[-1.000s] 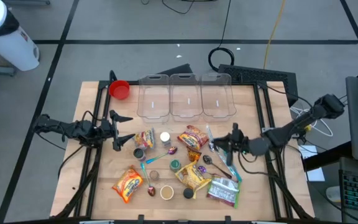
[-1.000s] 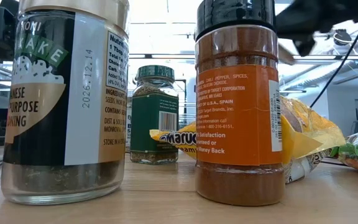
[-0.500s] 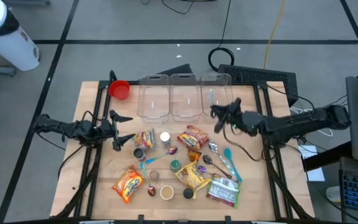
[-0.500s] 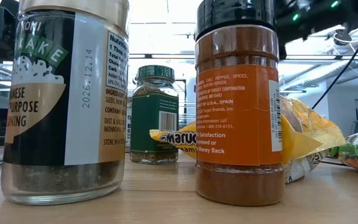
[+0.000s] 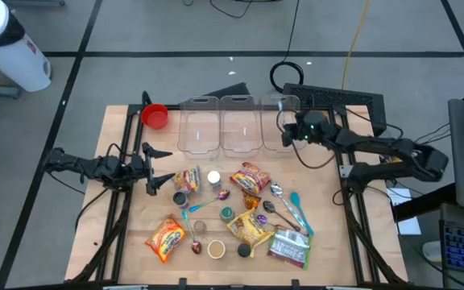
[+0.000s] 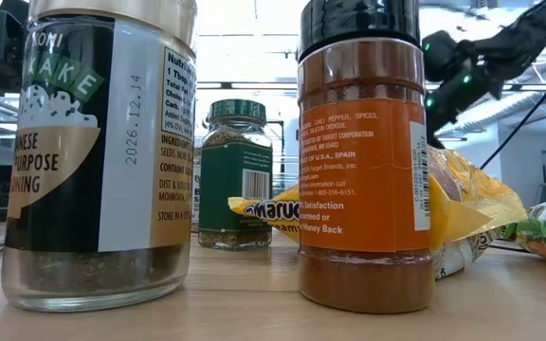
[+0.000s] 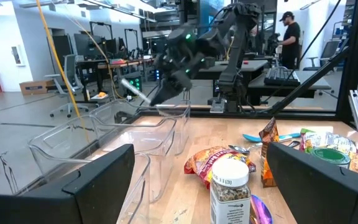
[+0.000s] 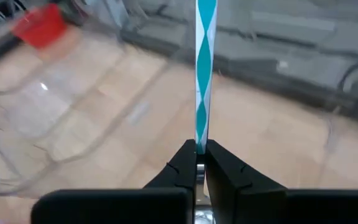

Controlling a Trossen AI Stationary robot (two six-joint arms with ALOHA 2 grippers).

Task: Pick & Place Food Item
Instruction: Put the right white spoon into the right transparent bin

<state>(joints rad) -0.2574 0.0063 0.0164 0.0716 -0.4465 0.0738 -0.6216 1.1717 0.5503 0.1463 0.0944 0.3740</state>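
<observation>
I had the right gripper [image 8: 196, 163] clenched on a teal-and-white striped stick [image 8: 204, 68], gripping it by one end so it stuck straight out ahead of the fingers. From above, that gripper [image 5: 290, 129] hung over the rightmost of three clear bins [image 5: 281, 122] at the far side of the table [image 5: 122, 217]. The left gripper [image 5: 153, 171] waited near the left edge with its fingers spread wide and nothing between them. Snack packets [image 5: 250, 179], spice jars [image 6: 366, 152], spoons [image 5: 280, 197] and a seasoning jar [image 7: 229, 190] lay scattered across the middle of the table. A red cup [image 5: 155, 116] stood at the far left corner, beside the bins
</observation>
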